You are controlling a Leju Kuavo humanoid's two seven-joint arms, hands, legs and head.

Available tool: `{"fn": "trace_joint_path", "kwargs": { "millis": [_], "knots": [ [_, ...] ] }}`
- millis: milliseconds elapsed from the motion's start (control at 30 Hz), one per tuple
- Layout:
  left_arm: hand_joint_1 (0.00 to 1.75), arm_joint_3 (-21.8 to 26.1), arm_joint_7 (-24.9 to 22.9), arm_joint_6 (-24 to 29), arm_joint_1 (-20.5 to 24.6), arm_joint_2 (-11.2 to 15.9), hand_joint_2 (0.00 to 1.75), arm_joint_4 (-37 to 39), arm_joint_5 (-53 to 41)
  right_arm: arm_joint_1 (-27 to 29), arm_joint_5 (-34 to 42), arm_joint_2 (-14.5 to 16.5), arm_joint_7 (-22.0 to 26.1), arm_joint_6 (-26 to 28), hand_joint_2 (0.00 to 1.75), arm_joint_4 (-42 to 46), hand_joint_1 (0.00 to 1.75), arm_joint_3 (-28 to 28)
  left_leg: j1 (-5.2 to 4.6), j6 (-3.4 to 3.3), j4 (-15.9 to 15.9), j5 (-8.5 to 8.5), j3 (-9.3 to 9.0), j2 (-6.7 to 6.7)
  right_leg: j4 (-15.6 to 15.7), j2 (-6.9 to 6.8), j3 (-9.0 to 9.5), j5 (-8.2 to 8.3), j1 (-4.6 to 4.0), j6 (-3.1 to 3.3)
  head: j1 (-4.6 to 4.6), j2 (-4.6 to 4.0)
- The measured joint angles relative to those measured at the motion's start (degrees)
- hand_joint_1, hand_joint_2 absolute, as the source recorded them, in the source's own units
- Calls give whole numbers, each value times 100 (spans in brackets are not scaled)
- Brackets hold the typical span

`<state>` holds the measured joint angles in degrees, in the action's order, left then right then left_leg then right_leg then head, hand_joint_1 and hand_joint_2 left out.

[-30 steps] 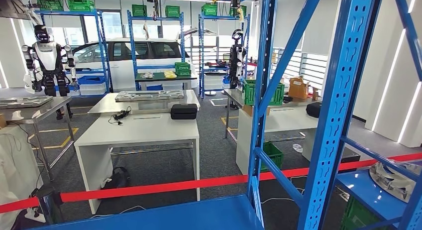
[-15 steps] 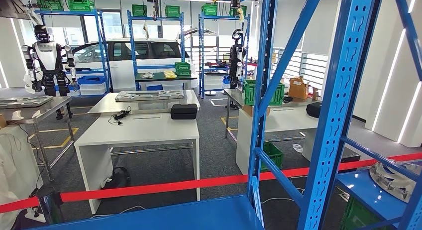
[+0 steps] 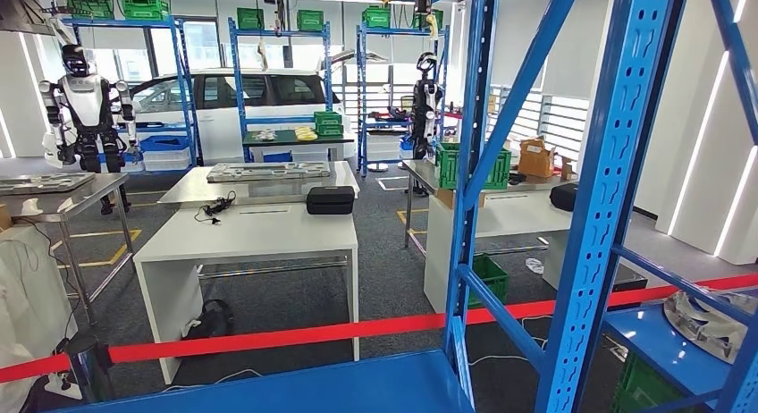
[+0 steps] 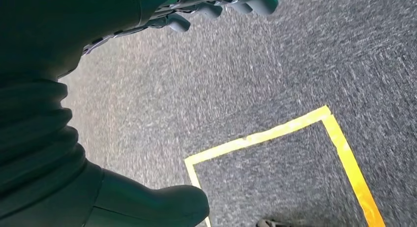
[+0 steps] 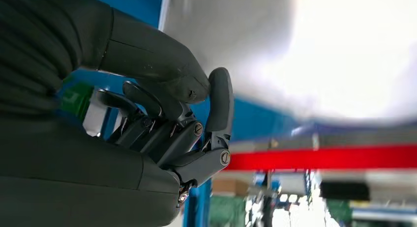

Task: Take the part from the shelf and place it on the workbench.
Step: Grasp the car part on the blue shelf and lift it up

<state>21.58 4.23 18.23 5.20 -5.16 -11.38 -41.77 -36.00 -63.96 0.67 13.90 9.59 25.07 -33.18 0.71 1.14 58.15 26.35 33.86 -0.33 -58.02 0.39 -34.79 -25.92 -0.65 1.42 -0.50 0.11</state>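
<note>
Silvery metal, the part (image 3: pixel 711 322) lies untouched on the blue shelf (image 3: pixel 657 341) at four o'clock; everything remains to do. The left hand (image 4: pixel 216 6) hangs with fingers apart, empty; the right hand (image 5: pixel 172 133) curls its fingers inward, holding nothing.

One metal part (image 3: pixel 711 322) lies at the lower right of the head view, on one blue shelf board (image 3: pixel 657 343). One red barrier tape (image 3: pixel 295 333) crosses the lower frame.

Two humanoid robots stand at the back: one white (image 3: pixel 87 105) at upper left, one dark (image 3: pixel 425 105) near upper centre. One white car (image 3: pixel 237 96) is parked behind them. Three blue racks line the back: left (image 3: pixel 183 78), middle (image 3: pixel 234 73), right (image 3: pixel 360 82).

One black case (image 3: pixel 330 199) sits on one white surface (image 3: pixel 255 231) in mid-frame. One green crate (image 3: pixel 472 167) stands right of centre, and one more (image 3: pixel 490 276) sits on the floor below it.

One yellow floor marking (image 4: pixel 295 138) shows in the left wrist view.
</note>
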Motion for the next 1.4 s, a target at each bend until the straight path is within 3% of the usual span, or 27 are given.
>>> {"fn": "trace_joint_path", "kwargs": {
  "millis": [567,1033,1167,1400],
  "knots": [
    [0,128,45,-35,-26,-22,175,5,50,-102,-40,-64,-60,322,175,254,175,0,0,0,0,0,0,0,0,0,0,0,0,0,0,0],
    [0,258,144,-125,-21,-30,175,7,-107,190,-192,-44,184,47,175,1937,175,0,0,1,-1,1,0,-1,0,0,0,-5,-1,-1,0,0],
    [0,259,308,24,-6,-31,175,2,-253,309,-190,-37,259,5,175,2099,0,0,0,1,-1,2,0,0,0,0,0,-5,0,-1,0,0],
    [0,259,427,55,35,-31,175,-15,-235,371,-138,-5,402,4,175,2156,0,0,0,2,-1,2,-1,0,0,0,0,-5,0,-1,0,0]
  ]
}}
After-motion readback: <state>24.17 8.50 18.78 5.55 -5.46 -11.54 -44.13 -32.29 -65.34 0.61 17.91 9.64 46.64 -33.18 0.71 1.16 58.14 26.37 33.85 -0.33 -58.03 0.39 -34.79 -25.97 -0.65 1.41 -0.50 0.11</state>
